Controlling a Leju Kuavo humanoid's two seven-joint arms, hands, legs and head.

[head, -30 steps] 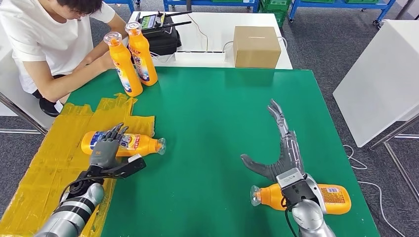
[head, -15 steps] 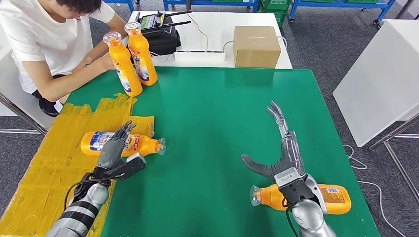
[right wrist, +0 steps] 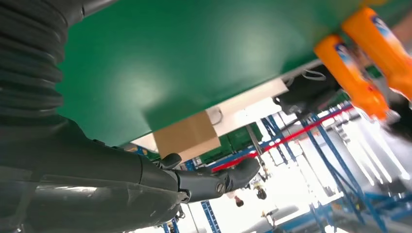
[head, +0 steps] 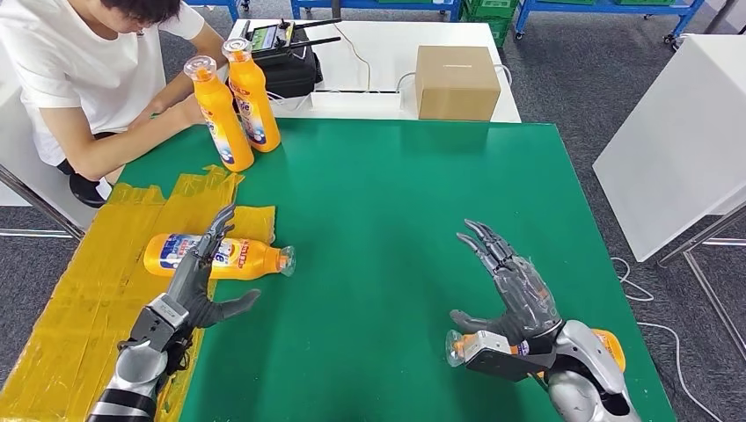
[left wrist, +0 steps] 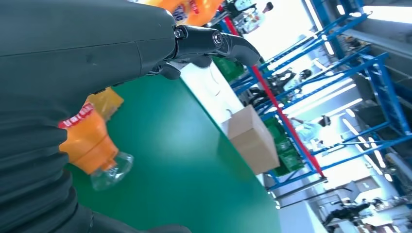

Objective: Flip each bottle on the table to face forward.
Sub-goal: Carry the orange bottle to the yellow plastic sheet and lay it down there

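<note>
From the head view, the left hand [head: 189, 290] hangs unclenched beside the lying orange plastic bottle [head: 218, 256] on yellow tape [head: 88, 281]; a nudge could roll it. The right hand [head: 519, 303], splayed, grasps nothing above the second orange bottle [head: 471, 349]. At the left wrist, that bottle's clear cap [left wrist: 111, 174] sits close.

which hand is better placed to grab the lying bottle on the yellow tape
Left. The left hand hovers open right beside that bottle, fingers over its label. The right hand is across the table above another bottle.

Bottle labels [head: 230, 253] present, print unreadable.
</note>
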